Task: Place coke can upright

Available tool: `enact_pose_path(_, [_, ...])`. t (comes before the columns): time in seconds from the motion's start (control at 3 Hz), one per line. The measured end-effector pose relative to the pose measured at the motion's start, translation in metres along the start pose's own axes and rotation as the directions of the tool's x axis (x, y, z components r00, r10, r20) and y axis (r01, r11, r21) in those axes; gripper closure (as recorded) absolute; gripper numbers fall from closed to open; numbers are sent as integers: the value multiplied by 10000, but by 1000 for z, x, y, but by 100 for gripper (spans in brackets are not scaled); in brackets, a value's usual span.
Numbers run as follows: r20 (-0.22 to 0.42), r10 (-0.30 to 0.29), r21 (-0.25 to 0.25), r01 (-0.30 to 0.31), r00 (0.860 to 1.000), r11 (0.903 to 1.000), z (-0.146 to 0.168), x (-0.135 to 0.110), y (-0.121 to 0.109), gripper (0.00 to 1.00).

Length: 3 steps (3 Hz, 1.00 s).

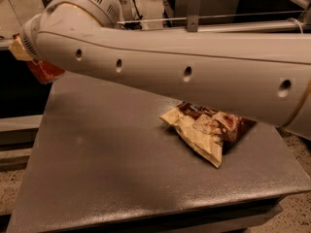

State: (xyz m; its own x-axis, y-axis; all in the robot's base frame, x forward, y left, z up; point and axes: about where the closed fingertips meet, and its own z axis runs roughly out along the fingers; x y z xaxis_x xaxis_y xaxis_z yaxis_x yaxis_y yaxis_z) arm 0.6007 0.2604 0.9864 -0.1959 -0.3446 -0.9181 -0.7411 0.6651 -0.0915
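The coke can (47,72) is red and only partly visible, tilted, held in the air over the far left corner of the grey table (112,178). My gripper (30,57) is at the far left of the camera view, mostly hidden behind my big white arm (184,76). It is shut on the coke can, and one yellowish finger (18,48) shows beside the can. The can's lettering and ends are hidden.
A crumpled brown and tan snack bag (206,130) lies on the table right of centre, partly under my arm. The table's front edge runs along the bottom. A metal rail (218,17) and dark furniture stand behind the table.
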Motion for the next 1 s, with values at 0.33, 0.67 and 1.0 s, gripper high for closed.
enact_pose_path(0.33, [597,234,-326,-215,9979,9992,22,12,-6,100])
enact_pose_path(0.67, [1213,474,-759,-384,9915,9964,35,22,-12,100])
enact_pose_path(1.0, [1887,602,-1151,-388,9802,9926,43,23,-18,100])
